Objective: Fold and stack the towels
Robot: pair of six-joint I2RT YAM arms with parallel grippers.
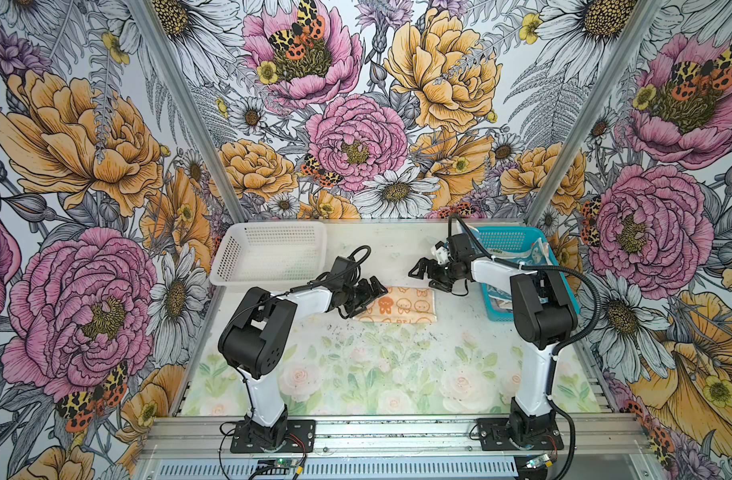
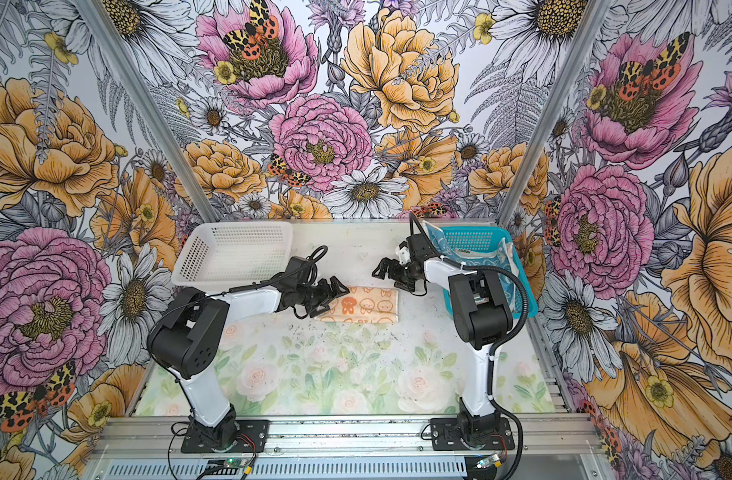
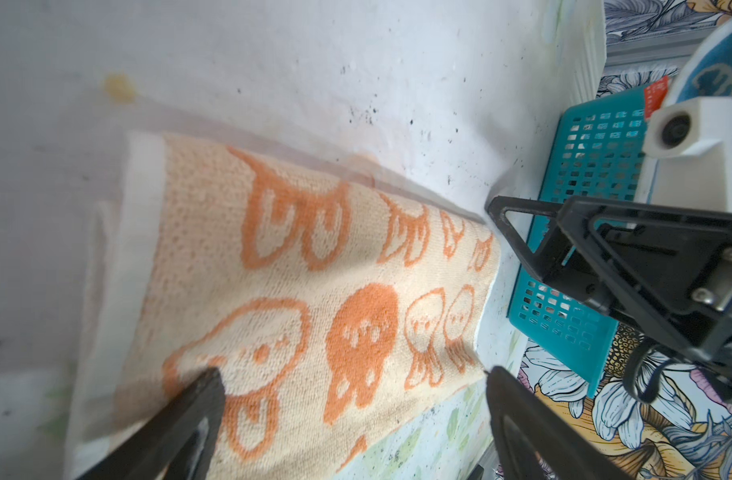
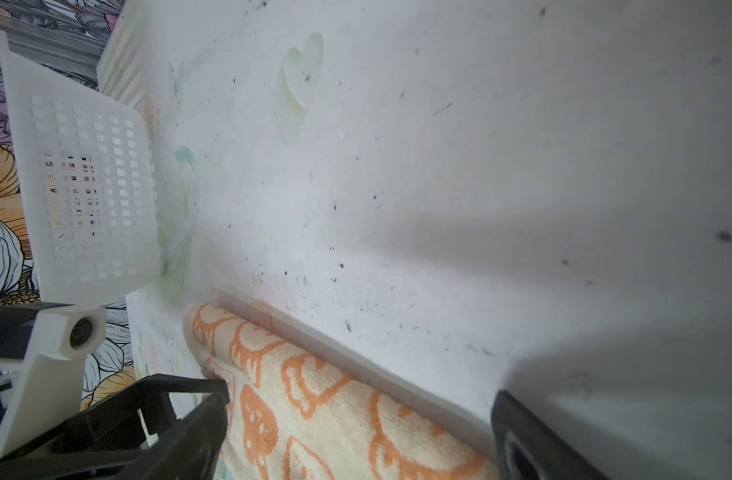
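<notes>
An orange towel (image 1: 397, 304) lies folded into a flat strip near the middle of the table (image 1: 397, 374). Its long axis runs side to side, parallel to the table's far edge. In the left wrist view the white-banded short end (image 3: 140, 232) points toward the table's left edge.

The left gripper (image 1: 367, 297) stands wide open at that end, holding nothing. One finger (image 3: 189, 415) is low over the cloth, though whether it touches cannot be told. The right gripper (image 1: 427, 276) hangs open and empty by the towel's far right corner.

Blue-toned towels (image 2: 493, 259) sit in a teal basket (image 2: 468, 241) at the far right corner. A white basket (image 1: 268, 253) stands at the far left corner.
</notes>
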